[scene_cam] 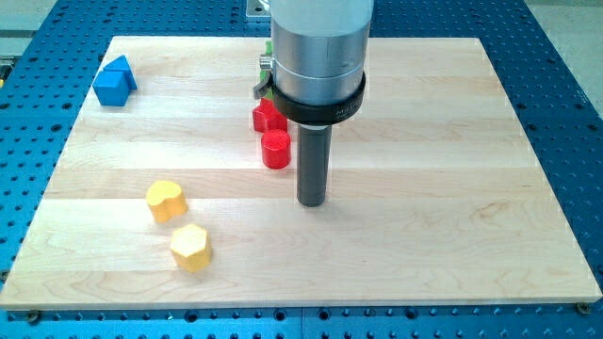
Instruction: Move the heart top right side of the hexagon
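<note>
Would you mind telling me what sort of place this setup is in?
Probably a robotics lab bench: a wooden board lies on a blue perforated table, with my tip among small blocks like the yellow heart.

**A robotics laboratory bench**

A laboratory or research test bench is indicated, not a home or a shop. A pale wooden board (452, 141) is laid flat on a blue metal table (556, 56) whose surface is drilled with a regular grid of small holes, as is found on optical or fixture benches. A machined metal arm housing (318, 47) with a black collar is seen above the board. Small plain coloured blocks, such as the yellow hexagon (190, 248), are scattered about as test pieces. No household furnishings are shown.
</note>
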`<state>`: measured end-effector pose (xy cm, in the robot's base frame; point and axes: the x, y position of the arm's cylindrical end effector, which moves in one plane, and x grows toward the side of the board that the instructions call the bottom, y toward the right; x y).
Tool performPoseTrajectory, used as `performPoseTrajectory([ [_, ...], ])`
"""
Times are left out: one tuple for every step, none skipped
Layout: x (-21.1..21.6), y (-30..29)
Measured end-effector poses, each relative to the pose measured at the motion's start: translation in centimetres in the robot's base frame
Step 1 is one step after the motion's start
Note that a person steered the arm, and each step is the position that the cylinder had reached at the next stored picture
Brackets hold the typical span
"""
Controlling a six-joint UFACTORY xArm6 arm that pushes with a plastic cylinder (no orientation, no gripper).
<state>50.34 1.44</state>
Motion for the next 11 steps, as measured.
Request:
performPoseTrajectory([
  [0.0, -1.3],
  [0.0, -1.8],
  [0.2, -1.8],
  [0.4, -8.0],
  [0.4, -12.2],
  [0.7, -12.2],
  [0.7, -12.2],
  [0.7, -12.5],
  [0.7, -12.9],
  [0.7, -12.9],
  [1.2, -13.3],
])
